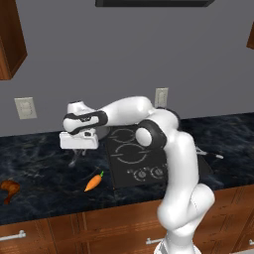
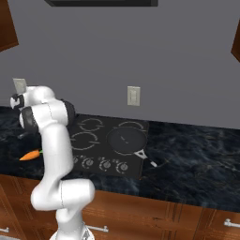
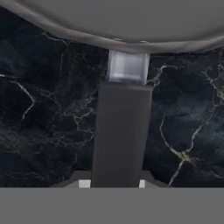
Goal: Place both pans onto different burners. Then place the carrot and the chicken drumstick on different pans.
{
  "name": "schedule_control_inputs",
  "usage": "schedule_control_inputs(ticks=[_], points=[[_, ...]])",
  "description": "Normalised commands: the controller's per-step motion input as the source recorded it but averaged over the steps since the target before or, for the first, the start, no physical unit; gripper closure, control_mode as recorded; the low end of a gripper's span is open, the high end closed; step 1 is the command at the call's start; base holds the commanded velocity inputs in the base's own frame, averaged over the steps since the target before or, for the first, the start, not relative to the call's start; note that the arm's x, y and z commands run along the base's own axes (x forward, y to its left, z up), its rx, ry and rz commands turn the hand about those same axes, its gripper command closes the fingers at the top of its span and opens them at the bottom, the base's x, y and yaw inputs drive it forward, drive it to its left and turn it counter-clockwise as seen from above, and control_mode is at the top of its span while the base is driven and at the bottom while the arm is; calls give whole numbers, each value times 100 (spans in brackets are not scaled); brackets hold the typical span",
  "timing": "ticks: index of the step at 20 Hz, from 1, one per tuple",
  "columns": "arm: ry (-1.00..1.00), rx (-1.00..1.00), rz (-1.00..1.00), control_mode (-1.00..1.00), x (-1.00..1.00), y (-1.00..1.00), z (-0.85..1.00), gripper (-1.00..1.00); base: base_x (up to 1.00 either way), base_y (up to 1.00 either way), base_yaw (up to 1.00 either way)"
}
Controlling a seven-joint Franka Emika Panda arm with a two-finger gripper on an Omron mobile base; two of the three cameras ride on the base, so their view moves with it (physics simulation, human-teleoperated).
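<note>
Hand (image 3: 117, 181) clamped on long dark handle of a second grey frying pan (image 3: 122, 17), left of black glass cooktop (image 1: 130, 149). Rigid, likely front-heavy; grip near the bowl advised. First round dark pan (image 2: 125, 139) on near right burner. Orange carrot (image 1: 94, 182), glossy brown drumstick (image 1: 8, 188) on black marble counter (image 1: 39, 168). Grey wall behind.

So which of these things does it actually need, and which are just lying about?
Needed: pan on the cooktop, held pan, burners, carrot, chicken drumstick.
Just there: wall sockets, wooden cabinets.
</note>
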Motion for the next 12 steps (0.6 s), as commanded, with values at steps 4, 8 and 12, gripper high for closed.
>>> schedule_control_inputs(ticks=[4,8,12], points=[[0,5,16,-100,-18,-62,0,100,0,0,0],[0,7,16,-100,-18,-66,0,100,0,0,0],[0,10,17,-100,-14,-69,0,100,0,0,0]])
